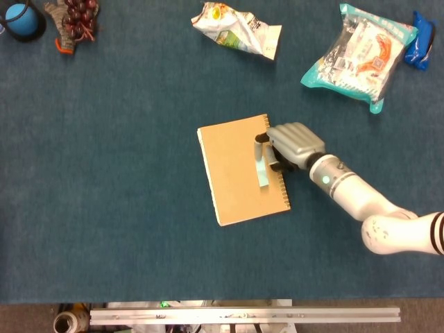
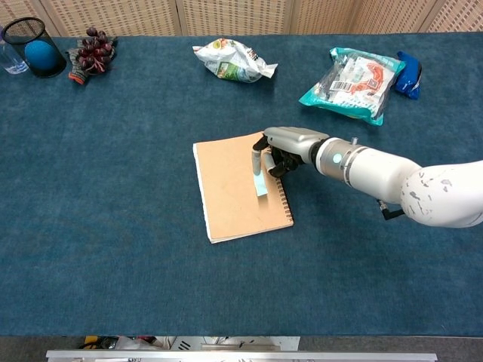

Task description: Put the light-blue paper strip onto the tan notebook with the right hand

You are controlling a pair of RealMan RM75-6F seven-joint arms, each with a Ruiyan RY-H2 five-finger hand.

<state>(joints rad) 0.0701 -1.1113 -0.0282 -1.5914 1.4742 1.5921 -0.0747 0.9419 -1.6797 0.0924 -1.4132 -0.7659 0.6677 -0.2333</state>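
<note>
The silver right hand (image 1: pixel 291 146) covers the upper end of the light-blue paper strip (image 1: pixel 262 173) on the tan spiral notebook (image 1: pixel 239 170), so the grip there can't be made out. Far up-left of the notebook, the black mesh cup (image 1: pixel 21 21) gets cut by the head view's edge.
</note>
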